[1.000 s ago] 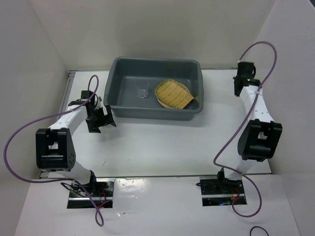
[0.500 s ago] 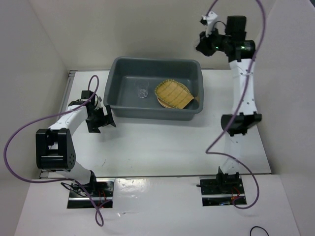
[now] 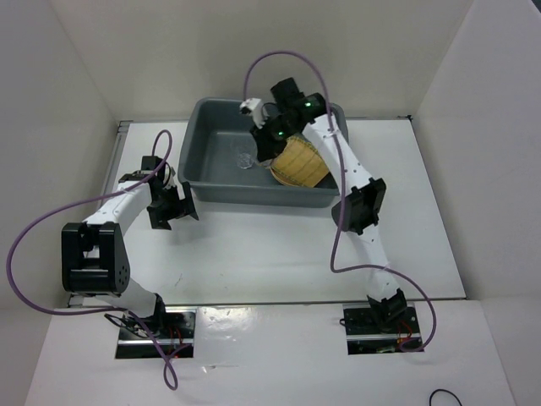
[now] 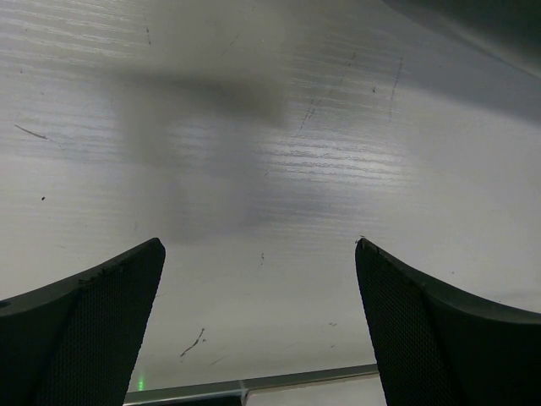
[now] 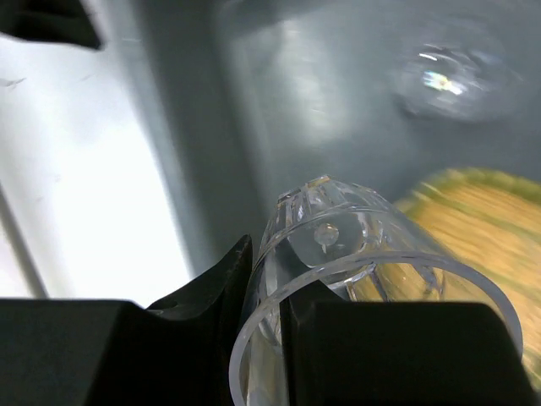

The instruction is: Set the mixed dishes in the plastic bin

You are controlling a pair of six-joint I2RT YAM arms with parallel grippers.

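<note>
Top view: large dark grey rectangular plastic bin point(image 3: 196, 148) holds yellow ribbed fan-shaped tray point(image 3: 303, 165). Right gripper point(image 3: 264, 133) above bin interior.
Left wrist: left gripper point(image 4: 258, 247) jaws wide apart over white table point(image 4: 254, 127).
Right wrist: jaws clamped on clear glass cup point(image 5: 338, 237) rim; blurred shape on the bin floor, probably a second glass point(image 5: 452, 80).

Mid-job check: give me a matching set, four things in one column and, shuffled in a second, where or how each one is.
Things:
1. left gripper
2. right gripper
3. yellow tray
4. loose glass

Places or states:
A. lying in the right half of the bin
B. open over the table, beside the bin
C. on the bin floor, left of the tray
D. shut on a clear glass above the bin

Pairs: 1-B, 2-D, 3-A, 4-C
</note>
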